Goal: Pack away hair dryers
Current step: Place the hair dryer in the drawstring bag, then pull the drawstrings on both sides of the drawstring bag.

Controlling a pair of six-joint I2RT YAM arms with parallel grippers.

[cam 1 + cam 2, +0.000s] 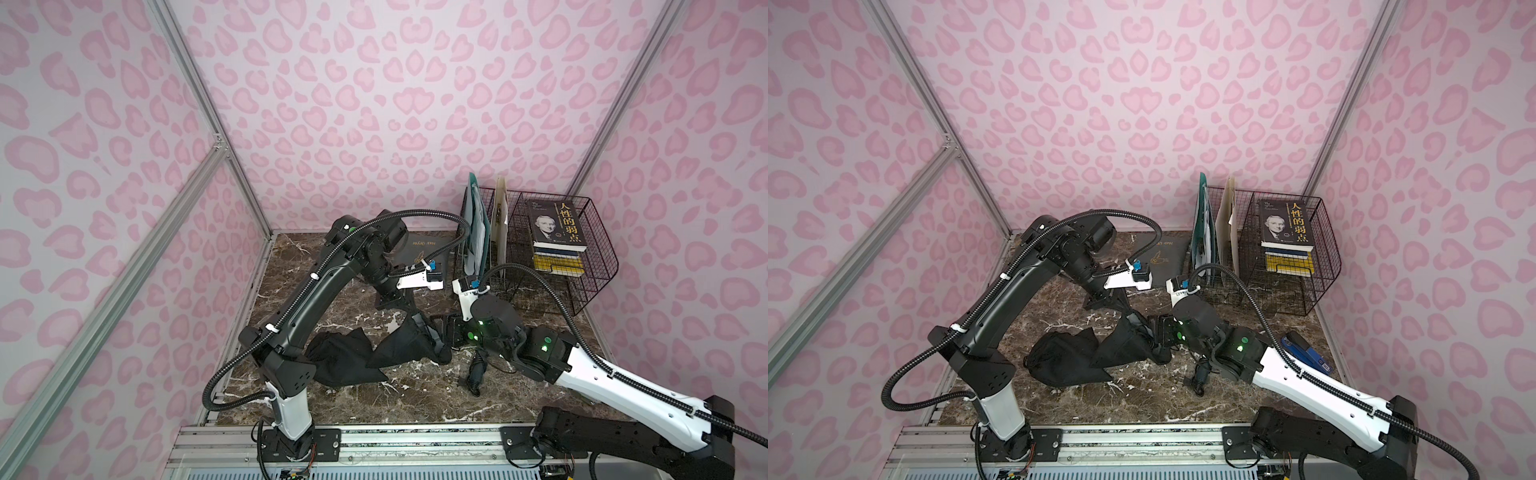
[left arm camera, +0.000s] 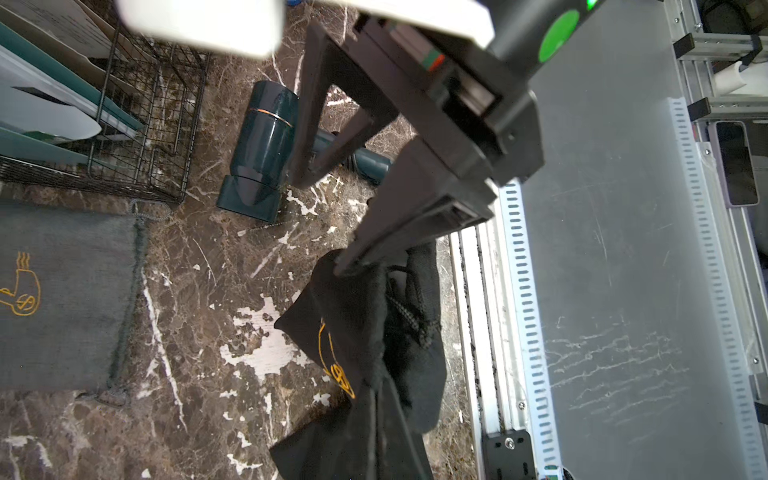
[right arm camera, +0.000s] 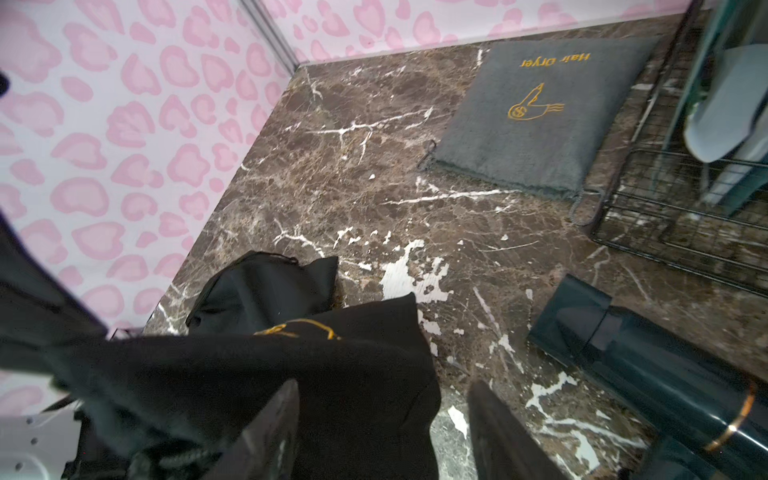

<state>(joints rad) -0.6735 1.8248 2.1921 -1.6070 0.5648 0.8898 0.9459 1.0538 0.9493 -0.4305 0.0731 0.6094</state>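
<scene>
- Count: you've got one hair dryer (image 2: 259,141) in view, dark teal. Three pouches: one grey pouch (image 1: 1167,266) at upper centre, two black.
- Dryer lies on its side on the marble table (image 1: 415,399), just beside the wire rack (image 2: 166,137). The right arm hides it in both top views.
- Left arm arches over from lower left. The left gripper (image 1: 1121,307) is clamped on the lifted black pouch (image 1: 405,345) at centre. The second black pouch (image 1: 340,361) sits just left of it.
- Right arm reaches in low from lower right. The right gripper (image 3: 384,395) has its jaws apart, and the lifted pouch's edge hangs between them.
</scene>
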